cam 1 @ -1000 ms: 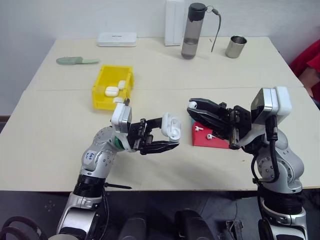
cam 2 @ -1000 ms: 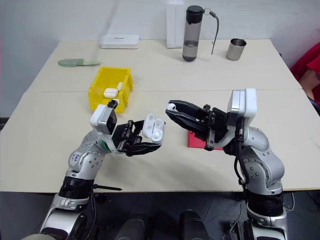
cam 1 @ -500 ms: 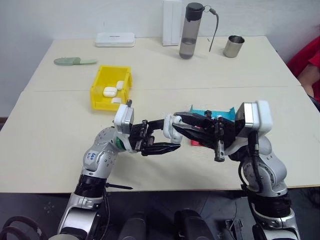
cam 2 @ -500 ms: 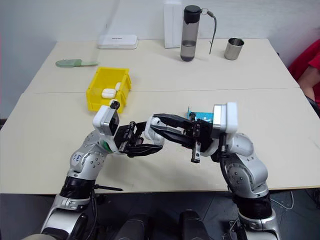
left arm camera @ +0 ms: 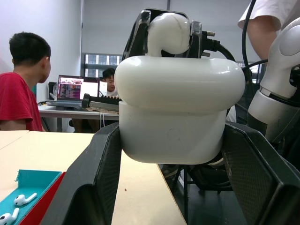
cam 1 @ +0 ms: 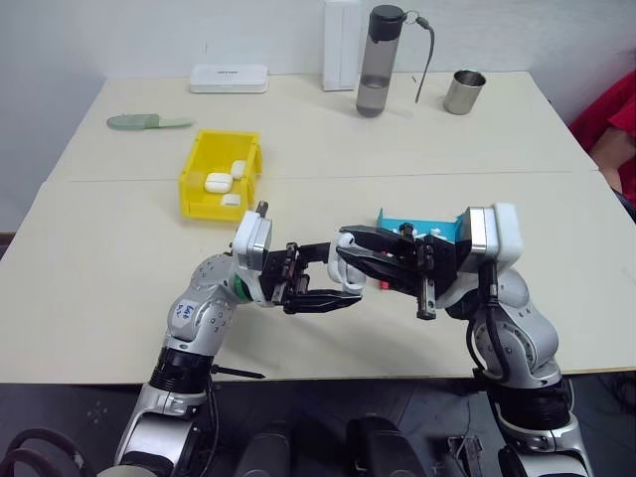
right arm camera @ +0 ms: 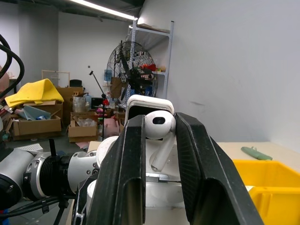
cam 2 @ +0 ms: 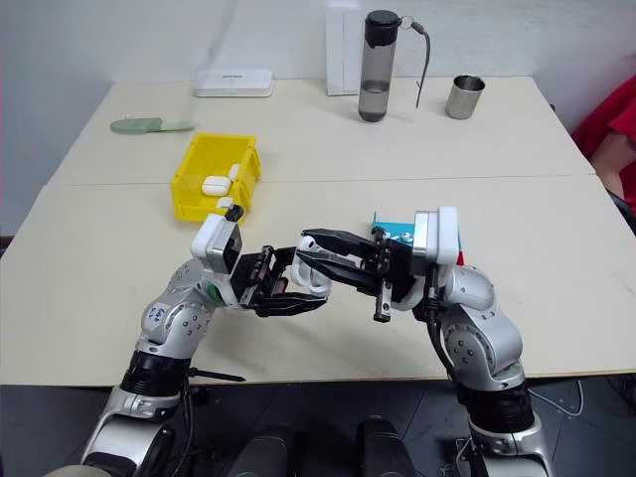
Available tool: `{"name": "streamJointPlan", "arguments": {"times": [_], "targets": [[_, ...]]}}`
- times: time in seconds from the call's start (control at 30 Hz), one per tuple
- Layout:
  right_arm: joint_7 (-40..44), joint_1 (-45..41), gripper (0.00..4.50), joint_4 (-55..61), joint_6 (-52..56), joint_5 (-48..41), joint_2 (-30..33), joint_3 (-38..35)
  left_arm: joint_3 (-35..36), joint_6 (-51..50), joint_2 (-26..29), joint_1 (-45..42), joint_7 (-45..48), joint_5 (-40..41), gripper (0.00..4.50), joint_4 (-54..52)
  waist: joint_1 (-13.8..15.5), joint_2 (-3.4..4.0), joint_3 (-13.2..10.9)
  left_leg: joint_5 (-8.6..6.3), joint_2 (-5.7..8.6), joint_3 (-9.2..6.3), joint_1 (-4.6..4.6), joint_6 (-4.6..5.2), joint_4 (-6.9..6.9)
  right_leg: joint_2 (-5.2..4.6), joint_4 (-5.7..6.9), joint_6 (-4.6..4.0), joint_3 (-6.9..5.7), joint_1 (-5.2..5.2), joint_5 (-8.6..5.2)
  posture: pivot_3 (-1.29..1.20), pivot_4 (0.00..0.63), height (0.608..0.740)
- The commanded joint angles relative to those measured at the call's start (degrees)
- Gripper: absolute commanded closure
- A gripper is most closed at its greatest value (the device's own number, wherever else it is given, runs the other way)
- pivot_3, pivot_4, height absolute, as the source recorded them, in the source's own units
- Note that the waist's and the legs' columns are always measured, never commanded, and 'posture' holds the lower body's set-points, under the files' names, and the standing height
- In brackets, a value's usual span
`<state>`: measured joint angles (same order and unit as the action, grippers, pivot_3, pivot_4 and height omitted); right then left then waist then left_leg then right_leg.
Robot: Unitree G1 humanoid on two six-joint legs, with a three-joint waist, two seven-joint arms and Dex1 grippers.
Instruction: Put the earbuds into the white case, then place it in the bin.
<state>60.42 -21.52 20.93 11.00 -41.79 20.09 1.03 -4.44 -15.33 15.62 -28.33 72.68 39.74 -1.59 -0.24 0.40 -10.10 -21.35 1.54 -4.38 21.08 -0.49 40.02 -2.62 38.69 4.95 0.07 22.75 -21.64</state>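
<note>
Left gripper (cam 1: pixel 328 283) is clamped on the white case (left arm camera: pixel 176 110), holding it in the air over the near table (cam 1: pixel 119 288) with its lid swung open, presumably so the sockets face the other arm. Right gripper (right arm camera: pixel 157 140) pinches one earbud (right arm camera: pixel 158 129) between its fingers (right arm camera: pixel 129 173), head up and stem pointing down toward the case just beyond it; judged step: seating this earbud. More earbuds (left arm camera: pixel 14 206) lie in the red and blue tray (cam 1: pixel 422 227), right of the grippers. The bin (cam 1: pixel 204 164), far left of the grippers, already holds several cases; this case is well apart from it.
</note>
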Motion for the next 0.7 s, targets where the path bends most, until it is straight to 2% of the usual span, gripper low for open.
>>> {"name": "streamJointPlan", "arguments": {"times": [0.03,0.7], "targets": [[1.12,0.79,4.0,-0.42,-1.45,-0.03,0.83,-1.2,1.24,0.83,-0.48,-0.12,-0.36,0.88,1.73,-1.82,0.01,0.0,0.0,0.0,0.0,0.0,0.0,0.0,0.0,0.0,0.01,0.0,0.0,0.0,0.0,0.0,0.15,0.74],[3.18,1.88,4.0,-5.0,-6.09,3.62,1.29,-0.17,2.16,-0.45,-0.6,-0.33,0.09,1.31,1.73,-2.56,0.03,0.0,0.0,0.0,0.0,0.0,0.0,0.0,0.0,0.0,0.01,0.0,0.0,0.0,0.0,0.0,0.15,0.74]]}}
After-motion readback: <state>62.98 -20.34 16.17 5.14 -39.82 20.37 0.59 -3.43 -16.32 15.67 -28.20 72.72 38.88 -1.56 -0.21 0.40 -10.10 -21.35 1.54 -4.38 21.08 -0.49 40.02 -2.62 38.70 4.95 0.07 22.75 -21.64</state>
